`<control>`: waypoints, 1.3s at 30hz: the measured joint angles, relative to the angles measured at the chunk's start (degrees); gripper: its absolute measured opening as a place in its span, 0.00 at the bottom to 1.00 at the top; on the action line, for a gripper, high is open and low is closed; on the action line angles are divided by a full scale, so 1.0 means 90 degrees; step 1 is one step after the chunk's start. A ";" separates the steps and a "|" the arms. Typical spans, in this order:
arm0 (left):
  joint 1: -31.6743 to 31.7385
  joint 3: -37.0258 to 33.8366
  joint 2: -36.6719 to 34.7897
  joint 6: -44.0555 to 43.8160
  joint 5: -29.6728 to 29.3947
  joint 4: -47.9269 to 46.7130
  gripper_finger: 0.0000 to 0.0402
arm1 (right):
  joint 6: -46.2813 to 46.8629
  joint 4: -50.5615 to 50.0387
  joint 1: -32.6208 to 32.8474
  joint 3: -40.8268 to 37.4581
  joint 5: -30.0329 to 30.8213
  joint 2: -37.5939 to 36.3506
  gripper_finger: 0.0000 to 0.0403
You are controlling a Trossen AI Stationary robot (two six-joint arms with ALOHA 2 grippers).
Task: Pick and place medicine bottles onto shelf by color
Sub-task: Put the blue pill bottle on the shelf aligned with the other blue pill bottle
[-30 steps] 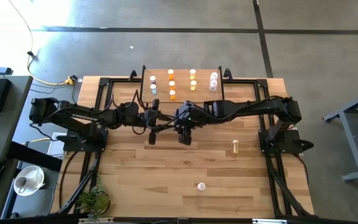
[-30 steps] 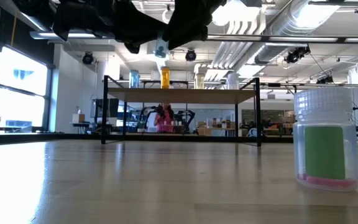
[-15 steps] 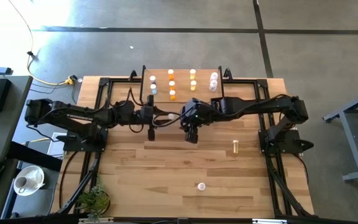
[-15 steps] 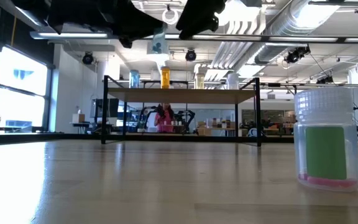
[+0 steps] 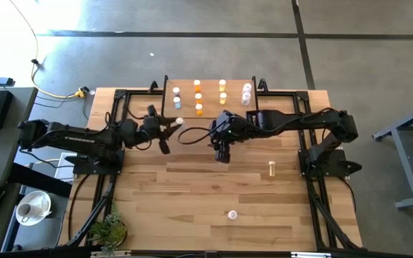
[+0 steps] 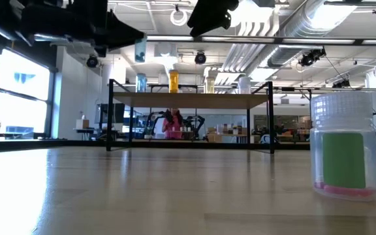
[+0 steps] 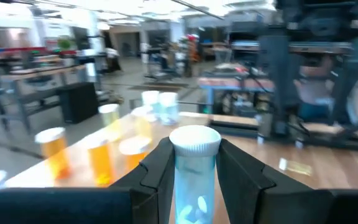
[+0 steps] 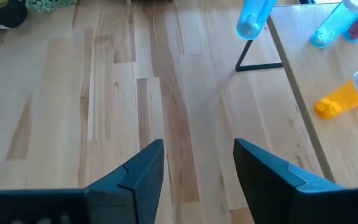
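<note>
From above you see only a white cap at the left gripper (image 5: 172, 126); the left wrist view tells you more: its fingers (image 7: 160, 171) pinch a pale blue bottle (image 7: 192, 171) upright, white pills showing inside. In the high view that bottle sits at about 7 o'clock from the shelf (image 5: 210, 107), just off its near left corner and above the bench (image 5: 192, 193). The low view adds height: the bottle (image 6: 140, 48) hangs above the shelf top (image 6: 191, 96). Your right gripper (image 5: 223, 148) hovers at 6 o'clock from the shelf, fingers (image 8: 138, 171) spread with nothing between them (bare bench below). Two bottles lie on the bench, a yellow one (image 5: 271, 168) at 4 o'clock from the right gripper and a pinkish one (image 5: 232, 213) farther toward 6.
</note>
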 joint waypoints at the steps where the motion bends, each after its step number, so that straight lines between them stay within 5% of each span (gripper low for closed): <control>1: 0.0037 -0.0103 0.0005 -0.0049 -0.0085 0.0199 0.24 | 0.0000 0.0011 -0.0006 0.0000 0.0000 0.0000 0.46; 14: 0.0663 -0.0453 0.0886 -0.0194 -0.0924 0.1427 0.24 | 0.0070 0.0056 -0.0015 0.0000 -0.0002 0.0000 0.46; 39: 0.1373 -0.0436 0.1593 -0.0386 -0.0832 0.1752 0.24 | 0.0070 0.0107 -0.0015 0.0000 -0.0010 0.0005 0.46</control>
